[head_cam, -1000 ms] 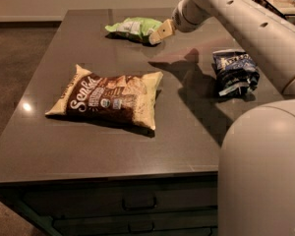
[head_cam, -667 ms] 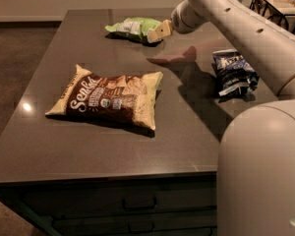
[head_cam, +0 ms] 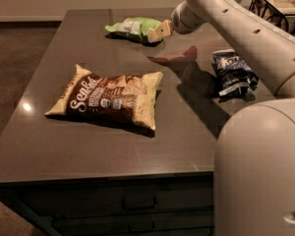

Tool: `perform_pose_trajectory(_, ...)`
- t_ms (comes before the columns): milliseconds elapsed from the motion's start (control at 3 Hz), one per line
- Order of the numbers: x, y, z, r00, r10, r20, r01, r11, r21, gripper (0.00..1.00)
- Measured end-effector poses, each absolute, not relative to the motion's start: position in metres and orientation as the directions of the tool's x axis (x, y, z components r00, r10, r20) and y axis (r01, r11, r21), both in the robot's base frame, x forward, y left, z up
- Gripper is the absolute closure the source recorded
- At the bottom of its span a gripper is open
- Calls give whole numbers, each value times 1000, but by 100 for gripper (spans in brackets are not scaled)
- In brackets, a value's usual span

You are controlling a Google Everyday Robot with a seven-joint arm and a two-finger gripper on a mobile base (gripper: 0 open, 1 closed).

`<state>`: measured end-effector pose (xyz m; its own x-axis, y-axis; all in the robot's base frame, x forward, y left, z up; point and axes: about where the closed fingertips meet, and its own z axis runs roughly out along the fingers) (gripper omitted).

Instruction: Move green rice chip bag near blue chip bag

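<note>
The green rice chip bag [head_cam: 133, 27] lies flat at the far middle of the dark table [head_cam: 93, 146]. The blue chip bag [head_cam: 232, 72] lies wrinkled at the right side of the table, partly behind my arm. My gripper [head_cam: 157, 33] reaches from the right, and its tan fingers are at the right end of the green bag, low over the table.
A large brown-and-cream "Senba" bag [head_cam: 108, 98] lies in the middle of the table, nearer the front. A black wire basket [head_cam: 277, 5] stands at the far right. My white arm and base fill the right side. Drawers sit below the table's front edge.
My gripper has stayed at the right end of the green bag, shifting only slightly. The bags have not moved.
</note>
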<state>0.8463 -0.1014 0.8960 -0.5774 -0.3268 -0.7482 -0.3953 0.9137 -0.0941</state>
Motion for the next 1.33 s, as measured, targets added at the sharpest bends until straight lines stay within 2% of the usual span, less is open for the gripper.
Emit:
perform_pose_trajectory(667, 902, -87, 883, -536, -147, -831, -286, 958, 16, 0)
perform_pose_trajectory(1000, 909, -42, 873, -530, -102, -842, -291, 954, 67, 0)
perform_pose_trajectory(1333, 916, -37, 868, -532, -111, -839, -299, 952, 64, 0)
